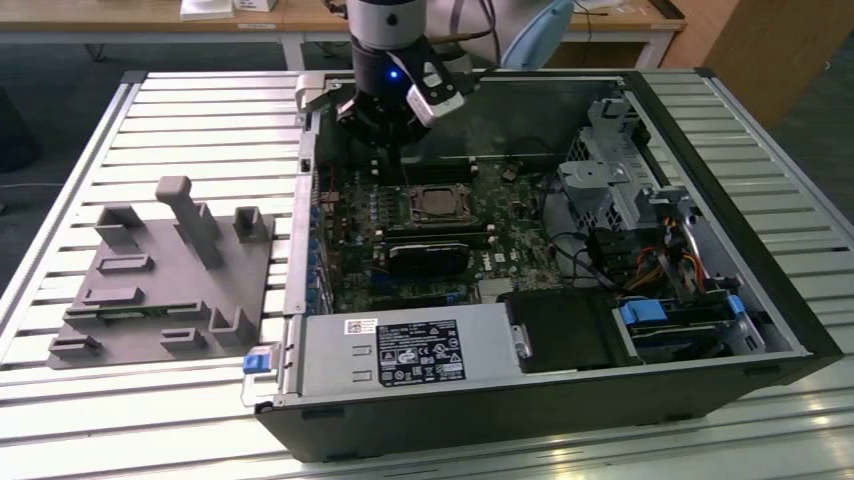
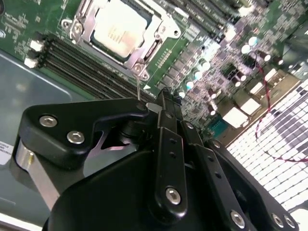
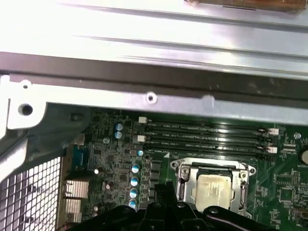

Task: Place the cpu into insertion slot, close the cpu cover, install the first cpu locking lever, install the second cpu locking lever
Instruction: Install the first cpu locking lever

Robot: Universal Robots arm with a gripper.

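One arm, one gripper, reaching down into an open computer case that lies on its side on a slatted table.

- Gripper: in both wrist views the tips look pressed together into a single dark point. Nothing is clearly pinched between them.
- Cpu: pale square chip, seated in the insertion slot just ahead of the gripper tip. Near it, not touching. It also shows in the exterior view and the first wrist view.
- Cpu cover: metal frame lying flat around the chip, whose top shows through the window.
- Lever: thin bright wire running from the cover's corner nearest the gripper straight to the tip. Contact cannot be told.
- Memory slots: long dark rows beside the socket, on the side away from the gripper in the first wrist view.
- Motherboard: green, beneath the gripper and all around it.
- Power supply: labelled silver box, well apart from the gripper at the case's near end.
- Grey holder block: on the table outside the case, well apart from the gripper, toward the exterior view's left.
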